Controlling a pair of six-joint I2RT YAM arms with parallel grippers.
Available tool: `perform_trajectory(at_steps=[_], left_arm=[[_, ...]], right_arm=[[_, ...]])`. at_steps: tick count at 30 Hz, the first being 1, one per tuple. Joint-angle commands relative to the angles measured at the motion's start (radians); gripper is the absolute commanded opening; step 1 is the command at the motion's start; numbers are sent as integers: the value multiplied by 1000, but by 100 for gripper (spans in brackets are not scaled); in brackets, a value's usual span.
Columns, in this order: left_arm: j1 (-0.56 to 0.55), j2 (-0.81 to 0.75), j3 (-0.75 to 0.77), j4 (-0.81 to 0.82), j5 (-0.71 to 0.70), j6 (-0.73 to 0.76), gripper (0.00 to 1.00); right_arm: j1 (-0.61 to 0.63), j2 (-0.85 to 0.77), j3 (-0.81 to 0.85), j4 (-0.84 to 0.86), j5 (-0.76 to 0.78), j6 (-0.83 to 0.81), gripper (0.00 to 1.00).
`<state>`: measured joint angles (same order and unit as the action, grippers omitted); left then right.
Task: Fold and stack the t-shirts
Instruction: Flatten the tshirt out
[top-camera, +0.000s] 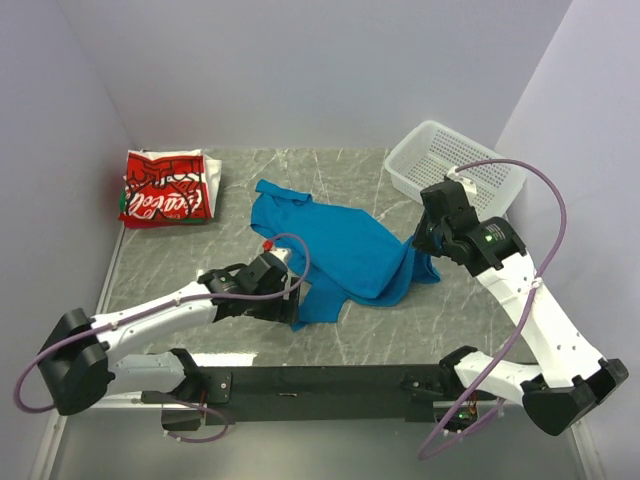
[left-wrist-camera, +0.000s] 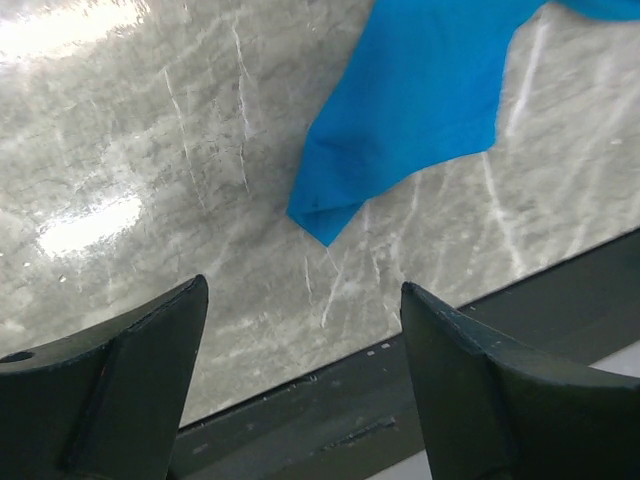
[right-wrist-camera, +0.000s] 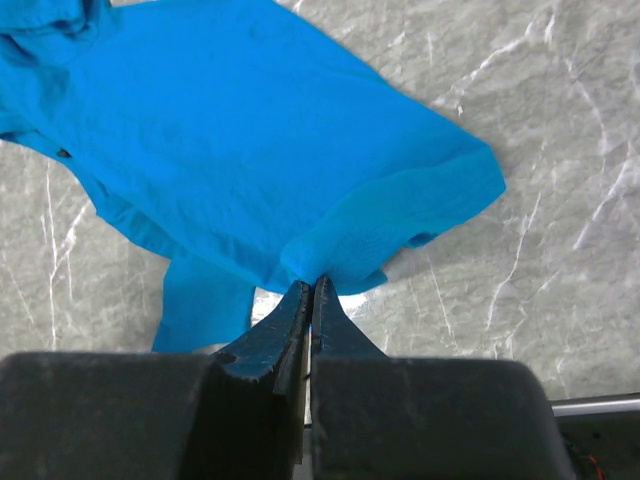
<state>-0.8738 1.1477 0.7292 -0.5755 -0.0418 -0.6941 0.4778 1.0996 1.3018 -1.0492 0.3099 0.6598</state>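
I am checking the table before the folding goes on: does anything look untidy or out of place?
The blue t-shirt lies crumpled and askew in the middle, partly doubled over itself, while the right gripper pinches its edge. The red-and-white t-shirt at the far left is folded.

White perforated plastic basket (top-camera: 455, 166) set at far right corner of table (top-camera: 340, 170), upright, turned askew to table edges, small holes seen across floor and sides. Tabletop finished in grey marble pattern, white veins throughout; bright glare patches seen on it in left wrist view. Table enclosed by plain pale walls (top-camera: 320, 70) on left, far and right sides. Black rail (top-camera: 320, 381) mounted along near edge, caught at bottom of left wrist view.
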Motion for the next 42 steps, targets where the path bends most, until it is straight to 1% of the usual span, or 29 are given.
perform_trajectory(at_steps=[1, 6, 8, 12, 19, 25, 26, 27, 28, 30, 31, 33, 34, 36, 37, 38, 40, 42], left_arm=[[-28, 62, 9, 51, -58, -25, 83], [-65, 147, 22, 58, -73, -8, 81], [-68, 176, 22, 65, -81, 1, 79], [-68, 221, 32, 91, -89, 21, 77], [-70, 342, 96, 111, -119, 65, 73], [-70, 386, 102, 117, -139, 76, 64], [-70, 388, 101, 118, -139, 76, 57], [-70, 386, 93, 126, -136, 77, 53], [-71, 385, 90, 135, -132, 80, 45], [-71, 379, 79, 153, -113, 81, 35], [-73, 376, 76, 158, -107, 76, 23], [-73, 366, 73, 163, -101, 71, 10], [-74, 363, 76, 152, -104, 64, 0], [-70, 354, 93, 112, -134, 58, 0], [-68, 339, 102, 86, -173, 53, 0], [-56, 325, 114, 22, -197, 53, 0], [-36, 264, 154, -48, -266, 47, 0], [24, 181, 211, -151, -303, 44, 0]], right_arm=[[-13, -14, -10, 41, -18, -20, 0], [-27, -41, -32, 46, -22, -19, 0], [-28, -49, -36, 43, -25, -17, 0], [-34, -63, -47, 46, -28, -12, 0], [-36, -78, -64, 49, -34, -6, 0], [-44, -93, -68, 41, -22, -8, 0], [-47, -93, -70, 41, -22, -8, 0], [-47, -96, -72, 40, -20, -9, 0], [-48, -98, -73, 41, -20, -8, 0], [-53, -99, -76, 44, -20, -9, 0], [-54, -99, -79, 46, -22, -8, 0], [-57, -99, -81, 49, -22, -9, 0], [-57, -98, -79, 51, -20, -9, 0], [-64, -96, -72, 52, -17, -20, 0], [-70, -89, -61, 52, -15, -26, 0], [-73, -87, -52, 49, -9, -32, 0], [-87, -69, -18, 46, -5, -60, 0], [-99, -55, 11, 44, -2, -90, 0]])
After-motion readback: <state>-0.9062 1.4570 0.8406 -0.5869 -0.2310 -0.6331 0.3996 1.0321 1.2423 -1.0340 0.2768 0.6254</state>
